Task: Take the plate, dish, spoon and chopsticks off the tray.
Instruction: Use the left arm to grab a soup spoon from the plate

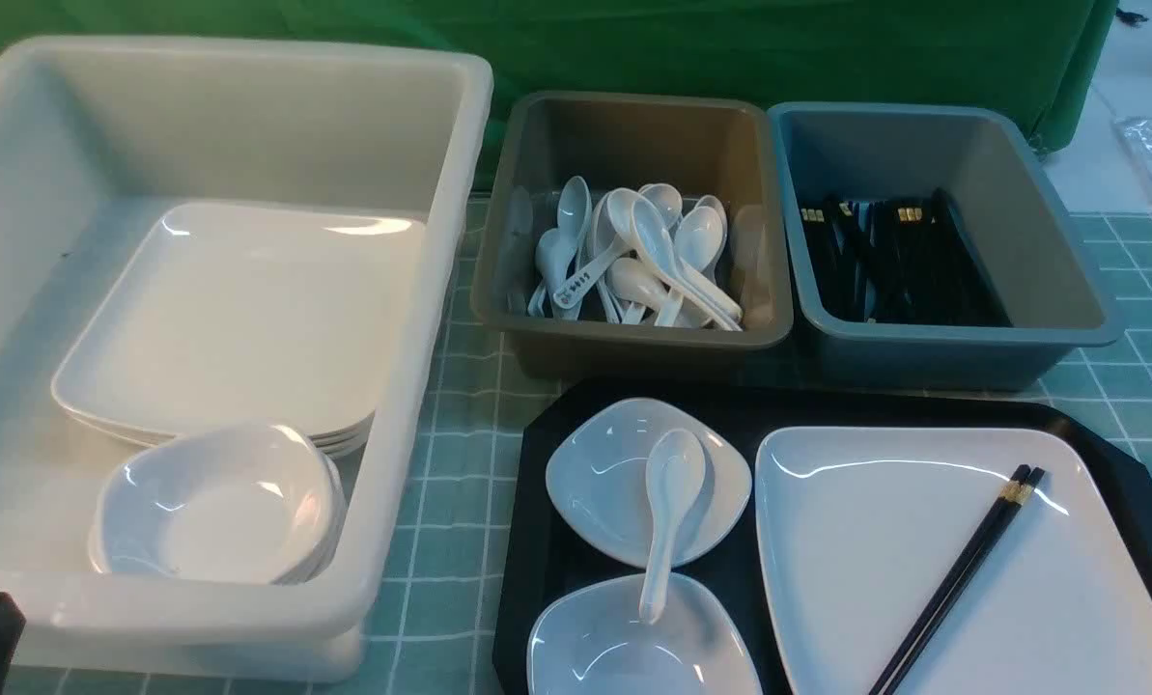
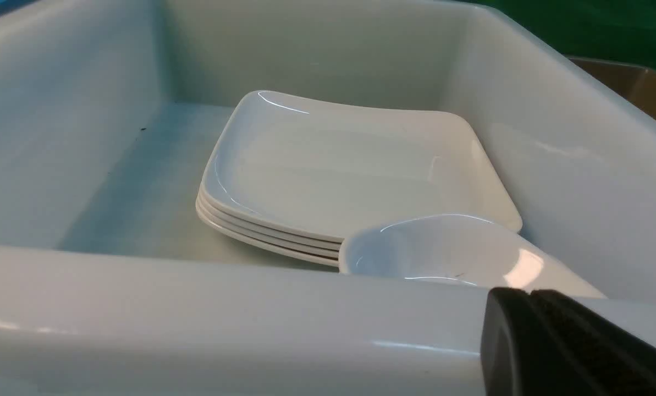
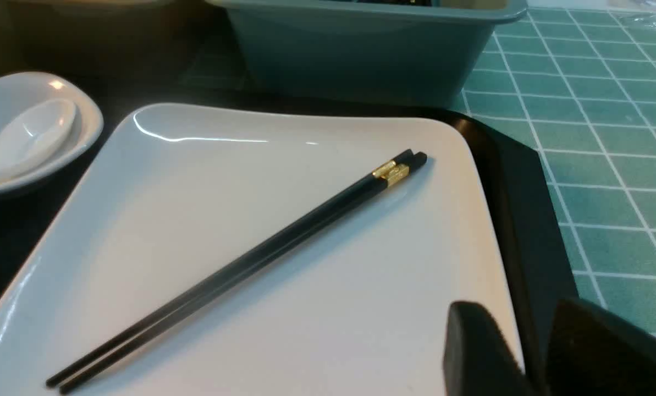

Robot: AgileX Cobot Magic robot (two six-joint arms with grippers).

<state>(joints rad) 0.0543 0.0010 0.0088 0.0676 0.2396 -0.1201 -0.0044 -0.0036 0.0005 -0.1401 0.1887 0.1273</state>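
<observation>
The black tray sits at the front right. On it lies the large white plate with the black chopsticks laid diagonally across it. Left of the plate are two small white dishes, one farther and one nearer. The white spoon bridges both. My right gripper is open, its gap in line with the plate's edge and the tray rim, away from the chopsticks. My left gripper is shut and empty, low before the white tub's near wall.
A big white tub on the left holds stacked plates and stacked small dishes. Behind the tray, a brown tub holds several spoons and a blue-grey tub holds several chopsticks. A green checked cloth covers the table.
</observation>
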